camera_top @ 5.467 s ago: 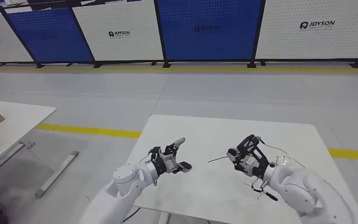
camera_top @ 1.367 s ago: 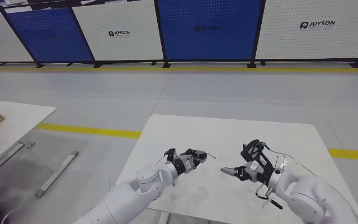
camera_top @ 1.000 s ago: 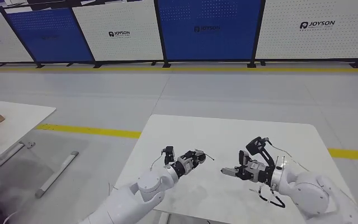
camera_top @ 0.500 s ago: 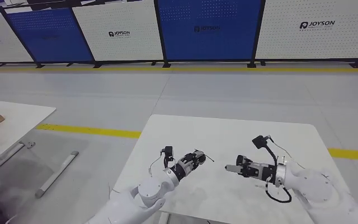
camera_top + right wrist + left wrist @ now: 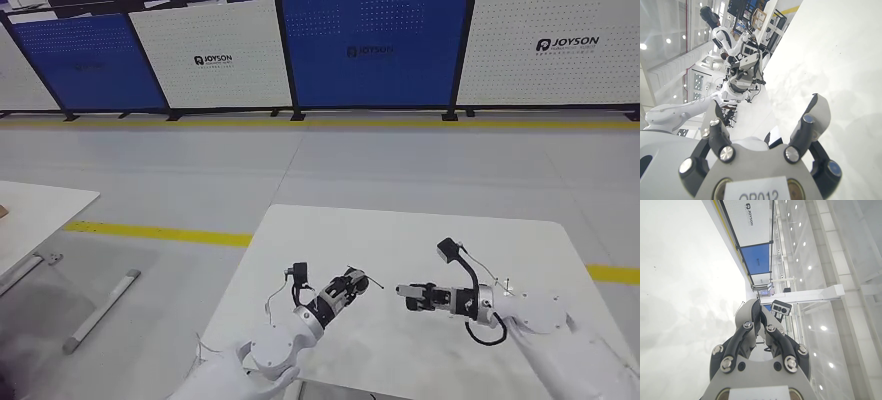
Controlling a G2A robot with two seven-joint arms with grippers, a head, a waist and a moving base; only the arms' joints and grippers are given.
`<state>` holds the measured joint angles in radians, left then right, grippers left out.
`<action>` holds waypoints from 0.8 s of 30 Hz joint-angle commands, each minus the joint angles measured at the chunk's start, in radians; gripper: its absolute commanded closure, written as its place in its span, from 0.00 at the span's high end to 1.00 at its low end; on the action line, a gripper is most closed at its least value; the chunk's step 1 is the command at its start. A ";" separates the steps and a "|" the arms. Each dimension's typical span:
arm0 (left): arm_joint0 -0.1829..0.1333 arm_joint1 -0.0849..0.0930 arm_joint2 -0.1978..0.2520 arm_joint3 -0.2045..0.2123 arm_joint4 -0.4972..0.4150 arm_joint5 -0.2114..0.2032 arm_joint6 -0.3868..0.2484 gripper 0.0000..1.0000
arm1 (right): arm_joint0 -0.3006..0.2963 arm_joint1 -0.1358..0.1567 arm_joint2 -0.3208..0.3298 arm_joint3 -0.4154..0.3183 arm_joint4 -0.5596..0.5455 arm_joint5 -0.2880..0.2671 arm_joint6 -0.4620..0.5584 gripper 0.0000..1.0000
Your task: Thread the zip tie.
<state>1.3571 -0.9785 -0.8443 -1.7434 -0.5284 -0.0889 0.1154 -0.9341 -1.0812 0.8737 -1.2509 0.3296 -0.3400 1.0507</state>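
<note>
Zip tie: 1 black zip tie (image 5: 372, 282) pinched in the left gripper (image 5: 345, 284), its free end pointing toward the right gripper (image 5: 408, 294)
Fingers: left closed on the zip tie; right spread apart, holding nothing
Loose: no spare ties lie on the tabletop (image 5: 400, 235) beside the right arm
Room: 1 white tabletop, grey floor with a yellow line (image 5: 160, 233), blue and white panels (image 5: 375, 50) behind
Clearance: the 2 grippers face each other over mid-tabletop, near but apart, well in from the far and side edges
</note>
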 commanded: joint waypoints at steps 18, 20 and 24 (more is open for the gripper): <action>0.000 -0.038 0.027 0.004 0.001 -0.002 0.132 0.00 | 0.011 -0.034 -0.017 0.070 0.095 0.000 0.033 1.00; -0.006 -0.046 0.036 0.010 0.001 0.001 0.141 0.00 | 0.028 -0.050 -0.032 0.092 0.095 0.000 0.031 1.00; -0.016 -0.061 0.052 0.022 0.015 0.015 0.165 0.00 | 0.065 -0.085 -0.050 0.157 0.105 0.000 0.030 1.00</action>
<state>1.3431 -1.0373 -0.7944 -1.7230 -0.5180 -0.0780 0.2729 -0.8762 -1.1603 0.8262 -1.1083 0.4361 -0.3400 1.0840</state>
